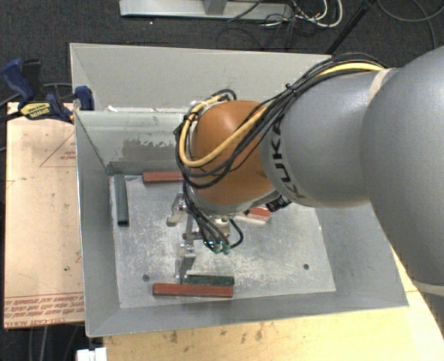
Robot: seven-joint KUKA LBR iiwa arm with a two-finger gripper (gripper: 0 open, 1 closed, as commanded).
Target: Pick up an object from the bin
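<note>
My gripper (pixel 184 265) hangs low over the front part of the bin, beneath the orange wrist cover. Its tip is just above the left end of a dark green flat bar (pixel 212 280). That bar lies against a longer red-brown bar (pixel 193 291) near the bin's front wall. Whether the tip touches either bar I cannot tell. Nothing shows as held.
A grey bar (pixel 121 200) lies along the left wall. Another red-brown bar (pixel 161 177) rests at the back, partly under the arm. A small red and white piece (pixel 260 213) peeks out on the right below the arm. Bare floor lies front right.
</note>
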